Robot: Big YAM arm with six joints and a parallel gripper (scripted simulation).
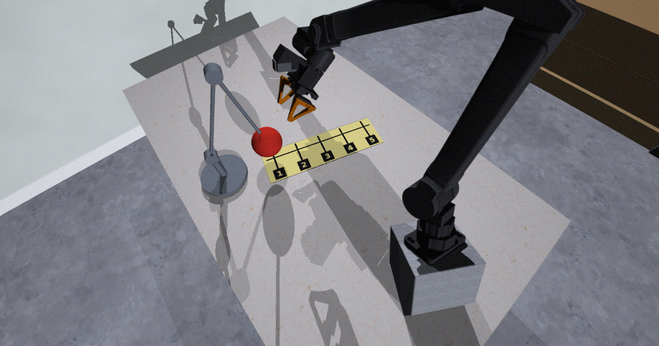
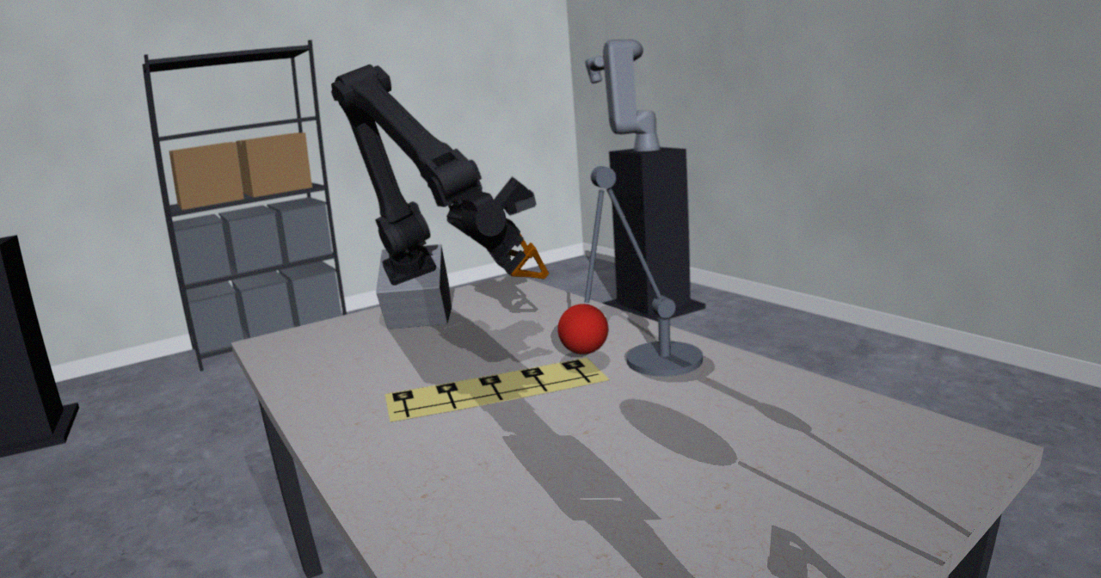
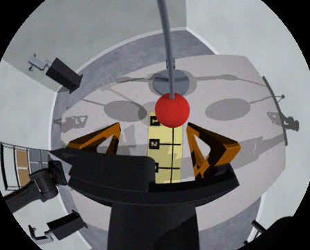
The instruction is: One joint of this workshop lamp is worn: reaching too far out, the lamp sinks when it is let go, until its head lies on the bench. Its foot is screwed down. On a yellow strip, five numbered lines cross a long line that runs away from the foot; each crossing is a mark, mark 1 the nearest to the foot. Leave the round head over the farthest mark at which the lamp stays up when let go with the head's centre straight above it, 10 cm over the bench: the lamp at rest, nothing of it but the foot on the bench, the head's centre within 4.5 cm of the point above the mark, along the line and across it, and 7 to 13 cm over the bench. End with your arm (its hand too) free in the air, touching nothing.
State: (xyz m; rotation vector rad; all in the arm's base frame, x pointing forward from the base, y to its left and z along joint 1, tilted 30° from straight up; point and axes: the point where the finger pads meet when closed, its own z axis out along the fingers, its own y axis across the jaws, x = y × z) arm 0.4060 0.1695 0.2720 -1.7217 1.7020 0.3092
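A red round head [image 1: 266, 141] is being carried on a grey lamp [image 1: 212, 113]. Black numbered lines are being shown on a yellow strip [image 1: 364, 125]; orange fingers [image 1: 300, 107] are being displayed wide apart on the black gripper [image 1: 294, 99].

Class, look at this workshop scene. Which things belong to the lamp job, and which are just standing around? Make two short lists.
Part of the job:
- red lamp head
- lamp foot
- yellow strip with numbered marks
- tool, open and empty

Just standing around:
- shelf rack with boxes
- grey arm on a black pedestal
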